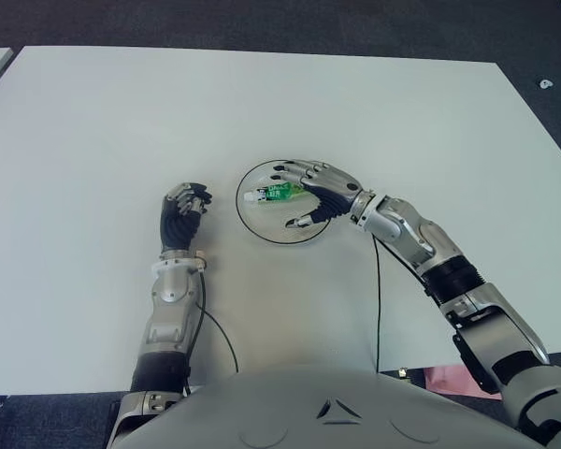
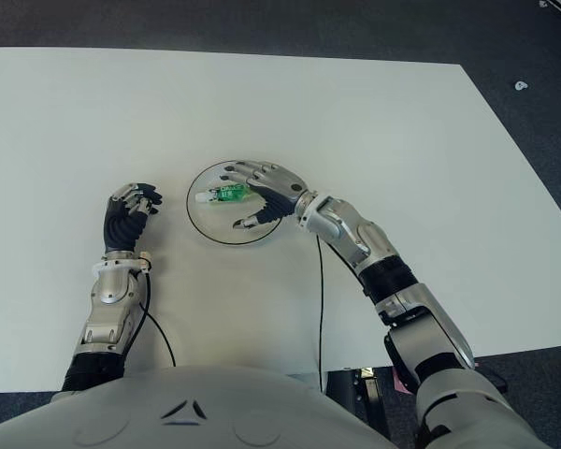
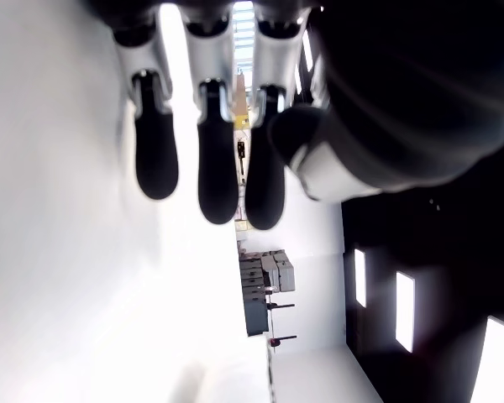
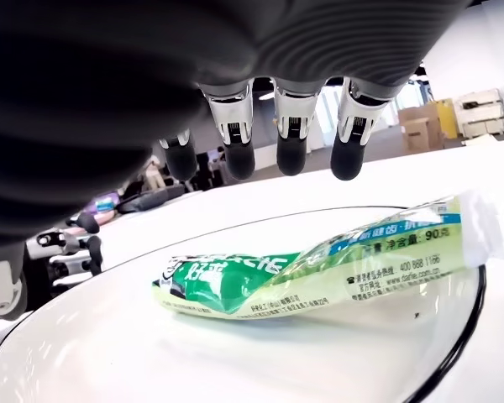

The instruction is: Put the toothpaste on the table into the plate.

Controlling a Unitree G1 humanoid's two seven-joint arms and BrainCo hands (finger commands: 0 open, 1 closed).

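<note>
Right hand (fingers spread) over toothpaste

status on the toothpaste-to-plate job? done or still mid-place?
Done: the toothpaste lies inside the plate, and the right wrist view shows it resting on the plate floor, free of the fingers.
In hand: nothing. The right hand hovers open over the plate.
Left: only to pull the right hand clear. The left hand shows on the table, left of the plate, fingers curled, holding nothing.
</note>
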